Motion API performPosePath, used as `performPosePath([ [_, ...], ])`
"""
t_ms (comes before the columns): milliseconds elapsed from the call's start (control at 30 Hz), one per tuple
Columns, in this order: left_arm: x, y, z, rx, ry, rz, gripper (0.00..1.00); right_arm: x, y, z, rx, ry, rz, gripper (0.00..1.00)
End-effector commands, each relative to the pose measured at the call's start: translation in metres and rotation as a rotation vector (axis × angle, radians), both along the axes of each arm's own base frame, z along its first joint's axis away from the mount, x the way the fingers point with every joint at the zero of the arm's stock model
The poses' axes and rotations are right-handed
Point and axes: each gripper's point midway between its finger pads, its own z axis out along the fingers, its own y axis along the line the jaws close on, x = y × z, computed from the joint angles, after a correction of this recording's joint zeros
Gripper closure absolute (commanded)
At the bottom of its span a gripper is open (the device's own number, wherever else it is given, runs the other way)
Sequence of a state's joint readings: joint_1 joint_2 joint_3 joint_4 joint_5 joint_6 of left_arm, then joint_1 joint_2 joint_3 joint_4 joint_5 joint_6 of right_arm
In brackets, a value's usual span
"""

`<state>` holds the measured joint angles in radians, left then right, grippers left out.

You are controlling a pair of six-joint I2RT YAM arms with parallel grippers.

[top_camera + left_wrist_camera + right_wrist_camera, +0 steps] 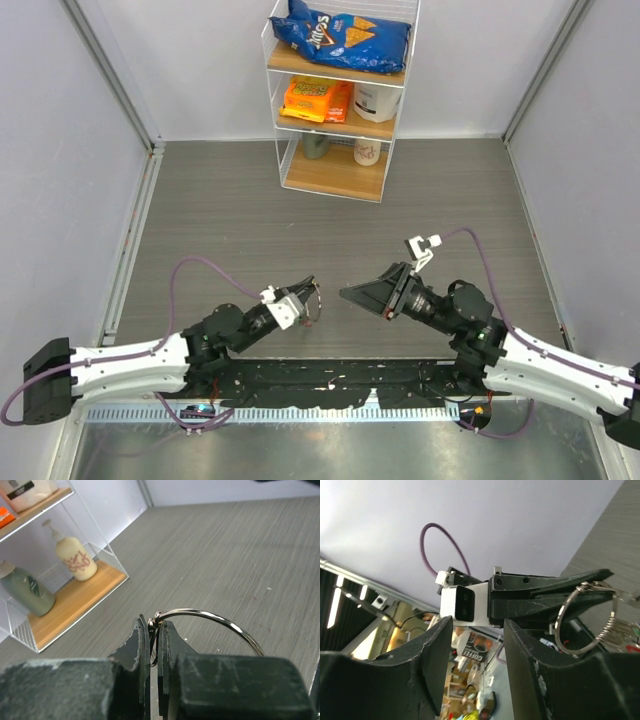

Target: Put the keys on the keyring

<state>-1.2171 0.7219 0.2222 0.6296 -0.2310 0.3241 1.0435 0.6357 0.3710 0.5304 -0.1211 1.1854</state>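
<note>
My left gripper is shut on the keyring and holds it above the grey floor. In the left wrist view the jaws pinch the ring's joint, and its silver wire arcs out to the right. A thin dark piece sits between the pads. My right gripper is open and empty, pointing at the left gripper from just right of it. In the right wrist view the ring hangs from the left fingers. Small silver pieces with green and red bits hang on it, likely keys, cut off by the frame edge.
A clear acrylic shelf stands at the back centre. It holds a blue chip bag, orange packs, a white tub and bottles. Grey walls close in left, right and back. A black rail runs between the arm bases.
</note>
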Motion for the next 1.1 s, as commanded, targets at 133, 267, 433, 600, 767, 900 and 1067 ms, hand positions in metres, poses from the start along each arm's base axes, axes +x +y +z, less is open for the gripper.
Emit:
performPosePath([
  [133,0.025,-0.003,0.013,0.104,0.03,0.139,1.0,0.031,-0.052,-0.051,-0.246,0.028,-0.304,0.46],
  [267,0.038,-0.011,0.004,0.197,0.053,0.194,1.0,0.032,-0.057,-0.075,-0.334,0.048,-0.316,0.46],
  [433,0.056,-0.028,-0.016,0.327,0.095,0.255,1.0,0.031,-0.054,-0.107,-0.431,0.077,-0.3,0.44],
  [600,0.077,-0.042,-0.04,0.425,0.171,0.274,0.91,0.031,-0.057,-0.115,-0.463,0.066,-0.302,0.43],
  [767,0.095,-0.056,-0.061,0.468,0.276,0.262,0.84,0.029,-0.064,-0.119,-0.478,0.065,-0.312,0.42],
  [900,0.102,-0.063,-0.079,0.5,0.371,0.241,0.74,0.029,-0.069,-0.119,-0.488,0.052,-0.325,0.41],
  [1067,0.102,-0.068,-0.101,0.545,0.454,0.202,0.58,0.027,-0.072,-0.117,-0.494,0.039,-0.324,0.35],
])
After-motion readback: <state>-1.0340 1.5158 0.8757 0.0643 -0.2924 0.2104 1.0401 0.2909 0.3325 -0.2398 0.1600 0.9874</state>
